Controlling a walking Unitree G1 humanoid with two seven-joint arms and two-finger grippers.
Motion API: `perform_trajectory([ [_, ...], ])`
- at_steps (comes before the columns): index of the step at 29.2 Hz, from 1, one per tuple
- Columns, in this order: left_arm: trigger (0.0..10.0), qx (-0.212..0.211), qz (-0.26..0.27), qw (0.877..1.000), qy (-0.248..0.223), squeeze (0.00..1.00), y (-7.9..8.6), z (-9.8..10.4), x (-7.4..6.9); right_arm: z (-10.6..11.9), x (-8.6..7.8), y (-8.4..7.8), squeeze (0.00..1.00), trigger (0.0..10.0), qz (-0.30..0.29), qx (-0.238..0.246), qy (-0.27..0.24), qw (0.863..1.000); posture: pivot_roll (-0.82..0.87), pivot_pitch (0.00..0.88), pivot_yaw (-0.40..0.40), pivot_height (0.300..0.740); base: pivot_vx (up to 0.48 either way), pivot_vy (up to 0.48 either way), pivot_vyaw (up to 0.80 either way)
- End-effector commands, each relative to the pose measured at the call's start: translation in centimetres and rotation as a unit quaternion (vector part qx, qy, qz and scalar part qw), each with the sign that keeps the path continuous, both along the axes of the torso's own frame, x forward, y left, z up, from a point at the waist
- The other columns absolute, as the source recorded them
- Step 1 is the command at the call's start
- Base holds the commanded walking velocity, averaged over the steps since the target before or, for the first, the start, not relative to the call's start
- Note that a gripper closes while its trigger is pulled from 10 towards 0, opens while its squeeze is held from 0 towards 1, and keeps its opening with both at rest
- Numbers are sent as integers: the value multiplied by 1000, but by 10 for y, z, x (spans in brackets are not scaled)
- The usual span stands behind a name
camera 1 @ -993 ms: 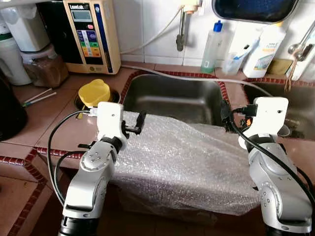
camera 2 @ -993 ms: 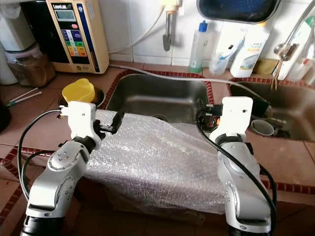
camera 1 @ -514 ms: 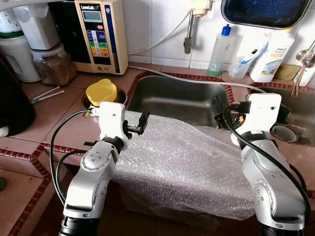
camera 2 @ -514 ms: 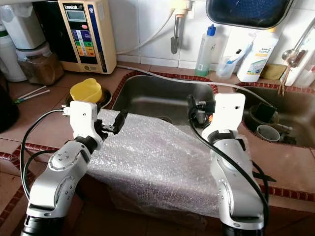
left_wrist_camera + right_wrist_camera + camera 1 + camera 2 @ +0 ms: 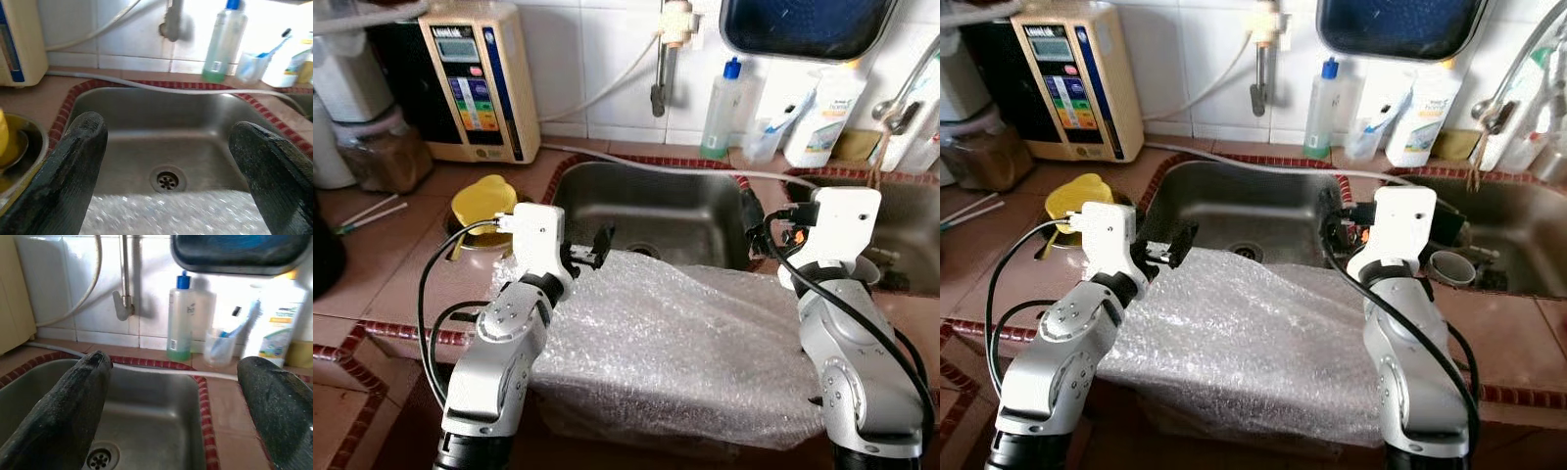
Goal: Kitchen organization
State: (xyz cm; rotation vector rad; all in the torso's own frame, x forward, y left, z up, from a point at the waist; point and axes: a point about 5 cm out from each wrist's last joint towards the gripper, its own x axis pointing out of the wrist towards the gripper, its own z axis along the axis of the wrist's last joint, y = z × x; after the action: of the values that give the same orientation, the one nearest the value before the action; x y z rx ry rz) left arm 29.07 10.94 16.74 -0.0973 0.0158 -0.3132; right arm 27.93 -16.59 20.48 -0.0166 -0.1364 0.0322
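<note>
Left claw (image 5: 166, 161) held with its 2 fingers (image 5: 73, 166) spread apart, gripping nothing, poised over the near rim of the steel sink (image 5: 656, 201). Right claw (image 5: 178, 401) likewise spread wide and unladen, near the sink's right rim. Bubble wrap (image 5: 675, 343) draped over the surface's (image 5: 401, 274) front edge between both arms, hanging down toward the robot. Yellow cup (image 5: 481, 201) left of the sink. Clear bottle (image 5: 722, 108) upright at the tiled wall.
</note>
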Motion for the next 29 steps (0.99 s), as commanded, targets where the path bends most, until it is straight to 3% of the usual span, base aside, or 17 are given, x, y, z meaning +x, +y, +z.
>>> perform_trajectory([
  [1, 10000, 2, -1, 1000, -2, 0, 2, 1, -1, 0, -1, 2, 0, 10000, 8, 1, -4, 1000, -43, 0, 20, 740, 345, 0, 0],
  [13, 10000, 2, -3, 1000, -1, 0, 1, 1, -1, -1, -2, 4, 0, 10000, 17, -1, -5, 1000, -42, 0, 22, 740, 317, 0, 0],
  [29, 10000, -9, -13, 1000, 4, 0, -3, 0, -4, -4, -2, 6, 0, 10000, 24, -4, -4, 1000, -36, 0, 18, 740, 0, 0, 0],
])
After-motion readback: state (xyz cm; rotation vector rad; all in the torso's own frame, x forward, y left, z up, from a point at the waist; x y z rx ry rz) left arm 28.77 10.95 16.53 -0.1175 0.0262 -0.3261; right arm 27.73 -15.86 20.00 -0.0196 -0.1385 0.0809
